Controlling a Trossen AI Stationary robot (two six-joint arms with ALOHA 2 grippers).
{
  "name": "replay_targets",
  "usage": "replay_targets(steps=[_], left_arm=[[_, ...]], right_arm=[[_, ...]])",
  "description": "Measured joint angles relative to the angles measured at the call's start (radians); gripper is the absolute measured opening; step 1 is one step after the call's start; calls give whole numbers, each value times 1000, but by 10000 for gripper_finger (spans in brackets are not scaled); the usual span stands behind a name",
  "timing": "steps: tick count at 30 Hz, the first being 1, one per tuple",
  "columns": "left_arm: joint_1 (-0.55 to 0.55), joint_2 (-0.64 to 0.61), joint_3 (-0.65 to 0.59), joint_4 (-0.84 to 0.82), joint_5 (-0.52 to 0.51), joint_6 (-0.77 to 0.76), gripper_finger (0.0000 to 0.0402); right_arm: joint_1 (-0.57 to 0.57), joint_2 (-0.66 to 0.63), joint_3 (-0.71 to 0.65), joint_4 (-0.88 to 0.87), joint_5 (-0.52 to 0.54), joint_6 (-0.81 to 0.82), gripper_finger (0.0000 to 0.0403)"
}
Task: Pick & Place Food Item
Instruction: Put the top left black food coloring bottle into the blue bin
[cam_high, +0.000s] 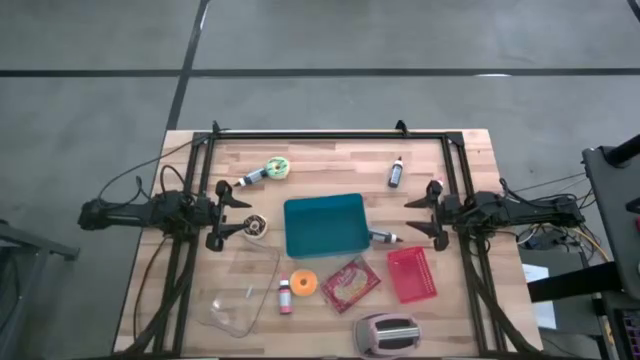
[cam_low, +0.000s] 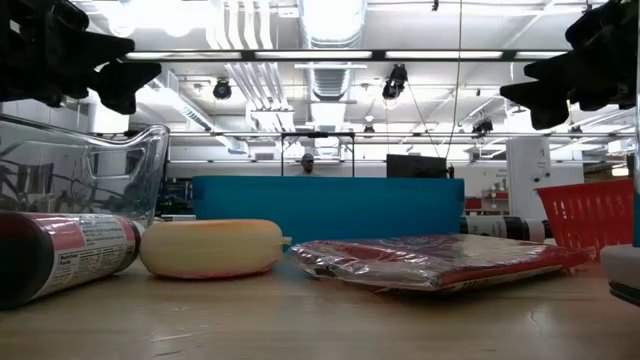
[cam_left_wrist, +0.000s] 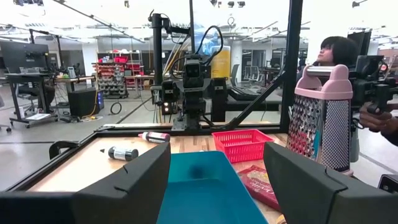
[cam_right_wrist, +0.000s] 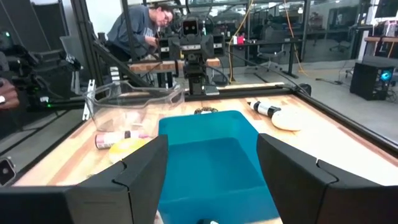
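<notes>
- High view: both arms are waiting at mid-height of the frame, left hand (cam_high: 232, 212) at the left edge of the teal bin (cam_high: 326, 224), right hand (cam_high: 425, 216) at its right edge, facing each other across it.
- Both hands are standing released, fingers spread, grasping nothing; the wrist views are showing open gaps with the bin and other items beyond.
- The task is not naming which food item. Likely candidate: the red wrapped packet (cam_high: 350, 282), lying flat on the desk (cam_high: 330, 160) in the lower centre of the frame, just below the bin and just left of the red basket (cam_high: 411, 273).
- Its long axis is running diagonally, lower left to upper right.
- Key relation: the packet is lying below and inward of both hands; the right hand appears somewhat nearer, though the basket is sitting close to that approach path.
- Second candidate: the orange round item (cam_high: 304, 283), just left of the packet, beside a small pink bottle (cam_high: 285, 296); this one is lying nearer the left hand.
- Judgement: either reach is needing a swing toward the lower frame edge before descent.
</notes>
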Motion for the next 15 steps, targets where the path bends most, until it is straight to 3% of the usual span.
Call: replay_targets(steps=[15], left_arm=[[0, 0, 0, -29, 0, -15, 261]], right_arm=[[0, 65, -3, 4, 81, -43, 240]])
